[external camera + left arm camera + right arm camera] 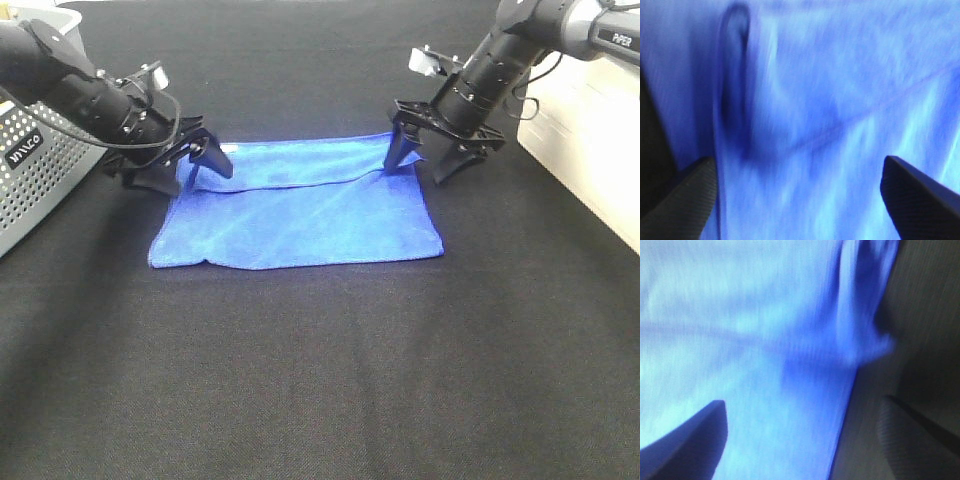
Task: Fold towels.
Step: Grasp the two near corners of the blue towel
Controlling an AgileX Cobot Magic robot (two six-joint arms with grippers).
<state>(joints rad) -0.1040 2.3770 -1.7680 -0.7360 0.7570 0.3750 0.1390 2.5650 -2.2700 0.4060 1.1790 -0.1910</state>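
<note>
Exterior high view, read left to right: a grey perforated basket [40, 170] sat at the table's left edge, just beside my left arm. The left gripper [192, 170] was low at the far left corner of the blue towel [300, 215], fingers spread wide and grasping nothing. The towel lay flat mid-table, one layer lapped over another, with that layer's edge running across it. The right gripper [420, 165] stood at the far right corner, also parted and holding nothing. In the right wrist view one finger was over towel and the other over bare table. A white cabinet [590, 150] stood at the right. Black cloth [320, 370] covered the table. Both wrist views were blurred.
</note>
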